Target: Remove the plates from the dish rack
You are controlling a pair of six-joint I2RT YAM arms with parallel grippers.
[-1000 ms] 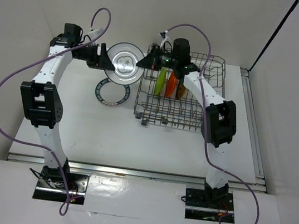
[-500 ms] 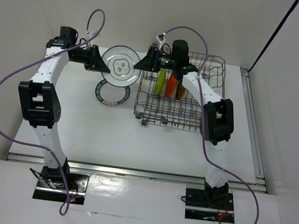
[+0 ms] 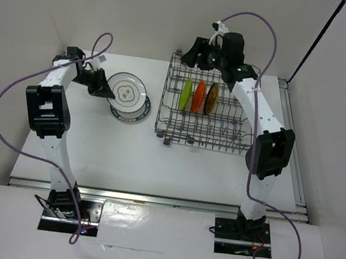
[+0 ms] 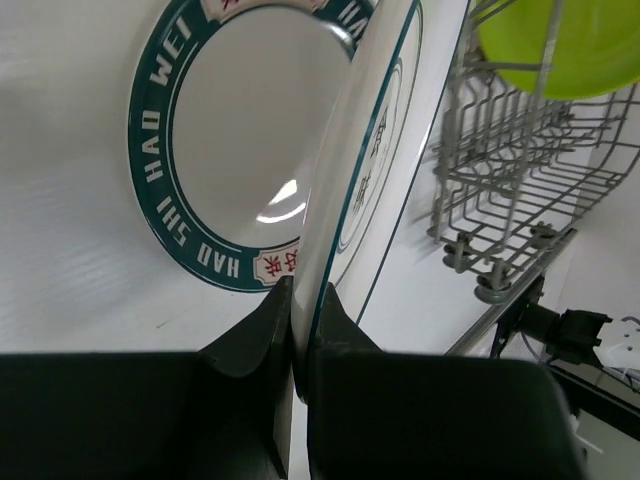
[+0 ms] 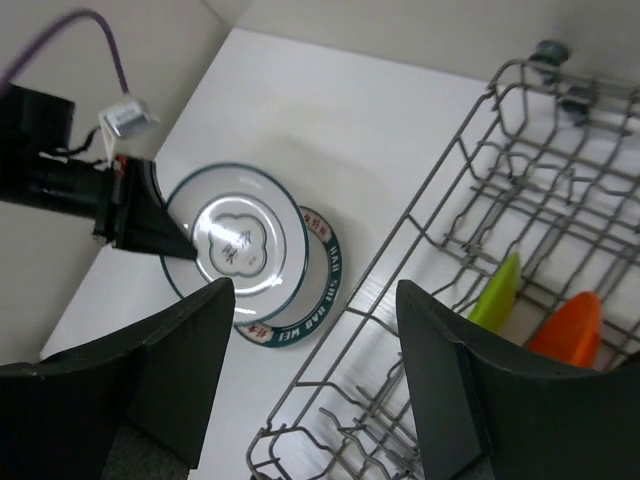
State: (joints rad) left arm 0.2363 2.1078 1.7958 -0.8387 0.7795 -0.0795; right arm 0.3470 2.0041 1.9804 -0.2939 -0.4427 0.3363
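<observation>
My left gripper (image 3: 104, 87) is shut on the rim of a white plate with a grey line drawing (image 3: 127, 90). That plate hangs tilted over a white plate with a dark blue rim (image 3: 131, 113) lying flat on the table; I cannot tell if they touch. In the left wrist view the held plate (image 4: 352, 170) is edge-on between the fingers (image 4: 262, 330). Lime green (image 3: 185, 94), orange (image 3: 198, 96) and yellow-brown (image 3: 211, 98) plates stand upright in the dish rack (image 3: 224, 137). My right gripper (image 3: 194, 54) is open and empty above the rack's far left corner.
White walls close in the table at the left, back and right. The left arm's purple cable (image 3: 8, 98) loops out to the left. The rack's small wheels (image 3: 168, 140) rest on the table near its front left corner.
The right gripper opened, let go of the white line-drawing plate and drew back over the rack. The left gripper shut on that plate and carried it left and down over the blue-rimmed plate.
</observation>
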